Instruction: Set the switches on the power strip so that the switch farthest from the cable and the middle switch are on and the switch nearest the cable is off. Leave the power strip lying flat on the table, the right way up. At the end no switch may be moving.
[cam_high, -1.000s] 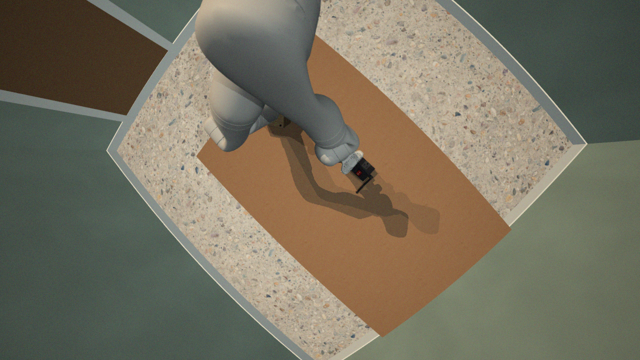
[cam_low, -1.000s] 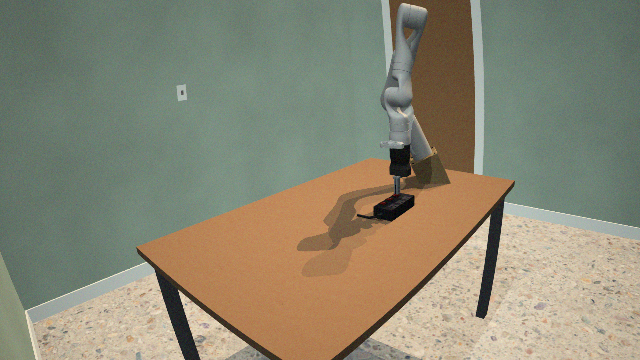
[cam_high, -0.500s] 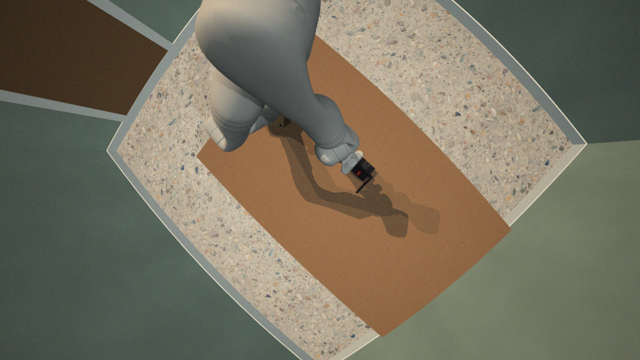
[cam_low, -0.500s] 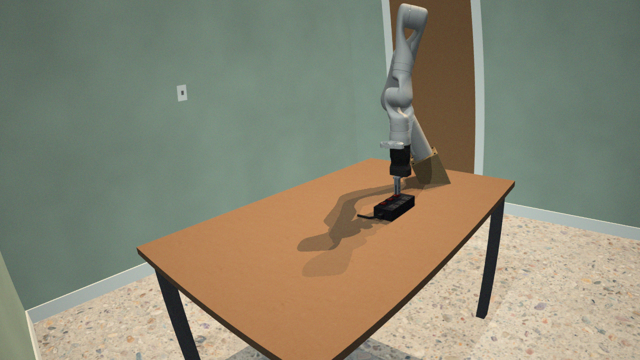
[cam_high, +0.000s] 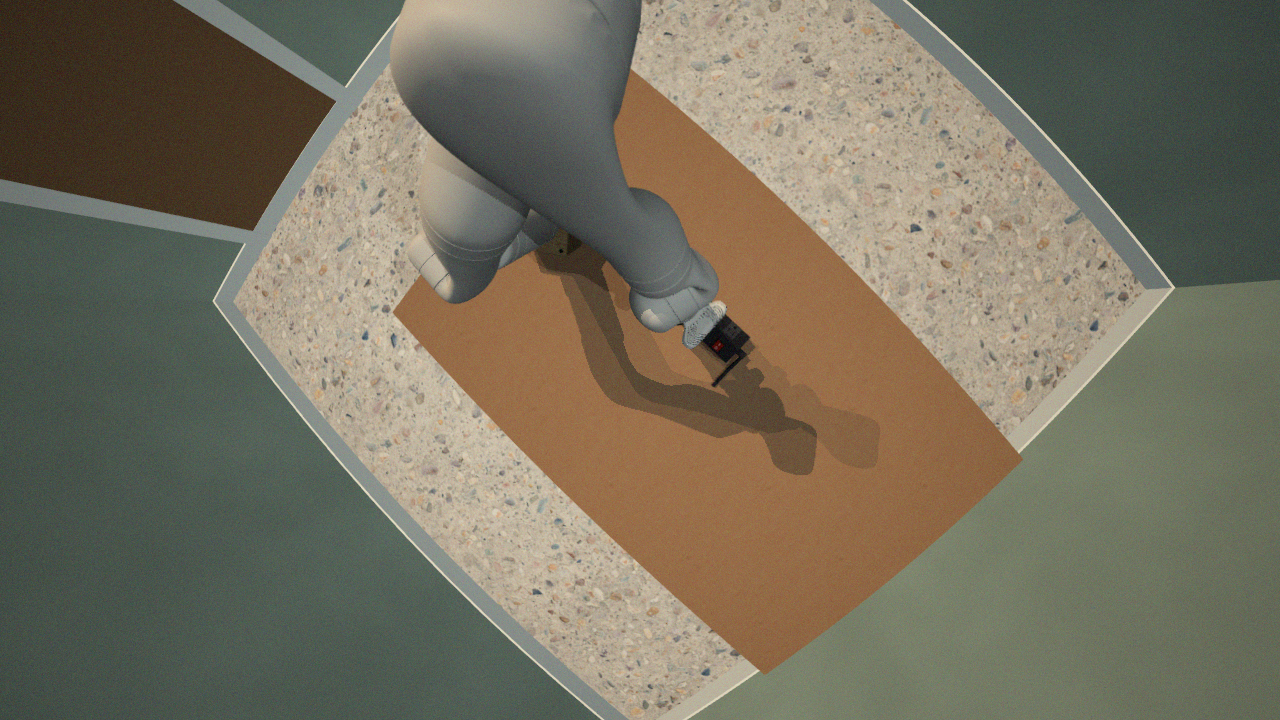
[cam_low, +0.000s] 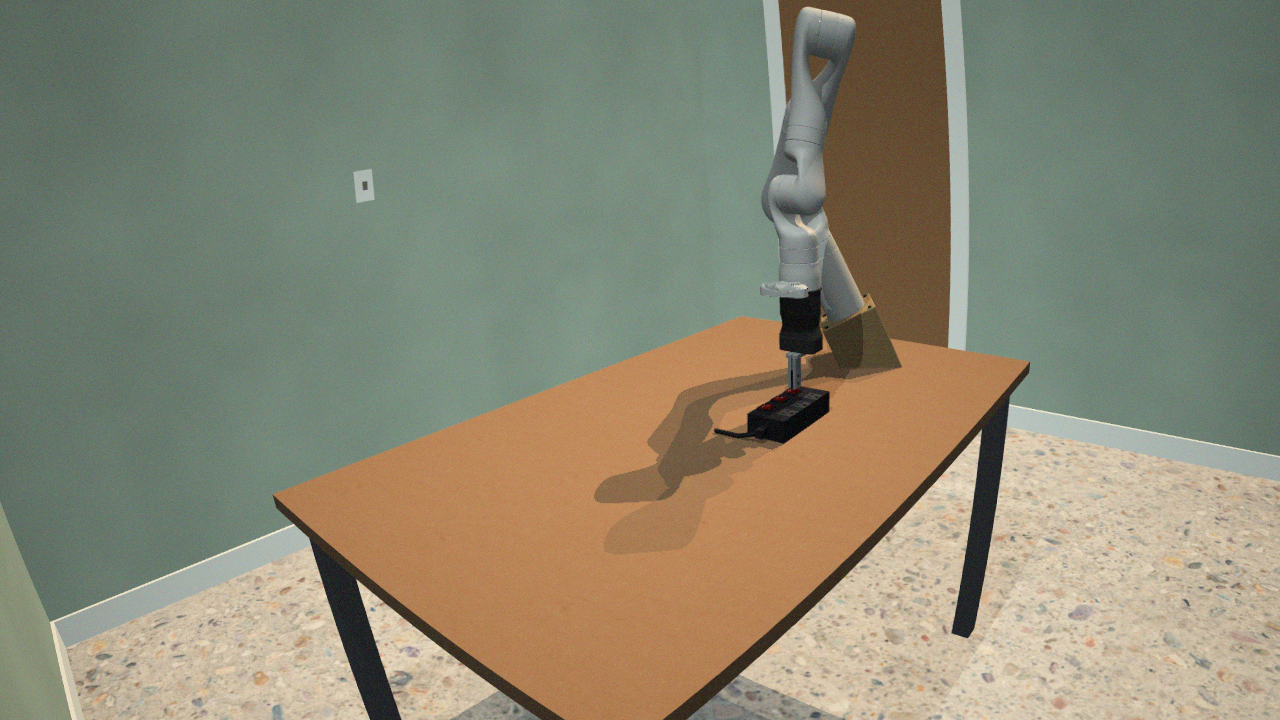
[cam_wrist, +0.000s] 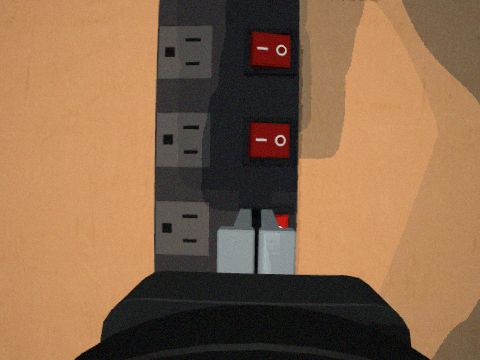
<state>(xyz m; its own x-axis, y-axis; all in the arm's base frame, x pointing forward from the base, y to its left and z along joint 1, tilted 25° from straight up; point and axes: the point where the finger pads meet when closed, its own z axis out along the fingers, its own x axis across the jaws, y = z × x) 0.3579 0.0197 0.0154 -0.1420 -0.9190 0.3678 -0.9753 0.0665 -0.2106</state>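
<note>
At 6 o'clock, my gripper (cam_wrist: 255, 231), fingers pressed together and empty, hides most of the farthest switch (cam_wrist: 283, 220) on the power strip (cam_wrist: 227, 134).

light: dim, uneven | shadows: doubled arm shadow on table (cam_low: 501, 555) | top view: edges bowed

Pwr strip (cam_low: 791, 413) flat on table (cam_low: 501, 537)
</note>
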